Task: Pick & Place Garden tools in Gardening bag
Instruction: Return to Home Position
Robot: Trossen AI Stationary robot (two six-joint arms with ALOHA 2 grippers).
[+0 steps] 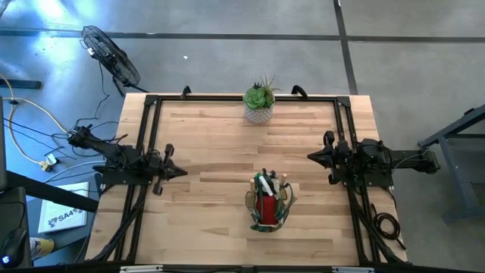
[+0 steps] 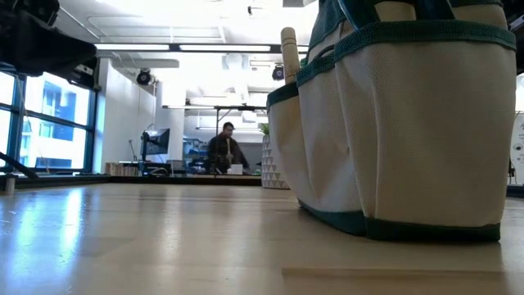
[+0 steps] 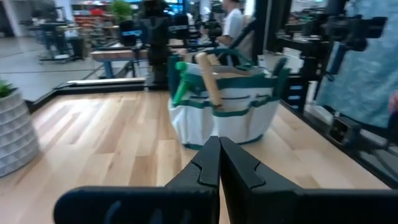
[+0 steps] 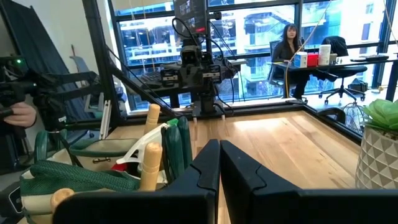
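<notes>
Over the table (image 1: 212,144), high view: the gardening bag (image 1: 269,203) stands upright near the front edge, between the two arms and a bit closer to the right one. It has a pale body with green trim. Its mouth is packed with garden tools (image 1: 267,184): wooden handles, a red piece, green-and-white bits. At the left table edge is the left gripper (image 1: 178,171), at the right edge the right gripper (image 1: 312,157). Both point inward and are well apart from the bag. A potted plant (image 1: 258,106) sits at the far edge, centre. Wide bare wood lies between the grippers and between plant and bag.

Low view: the bag fills the right side, close to the camera. Its tan pockets have teal-green binding and its base is flat on the wood. One wooden handle (image 2: 289,49) sticks up past the rim on its left. The tabletop left of the bag is open. A person (image 2: 225,149) sits far back in the room.

Left wrist view: the fingers are pressed together tip to tip with nothing between them. The bag is ahead with clear wood in between. A handle leans out of it, with a green piece at the rim.

Right wrist view: the fingers are closed together and hold nothing. The bag is just beside and below, with handles and green grips poking up. The plant pot is off to the other side, with bare planks between.
</notes>
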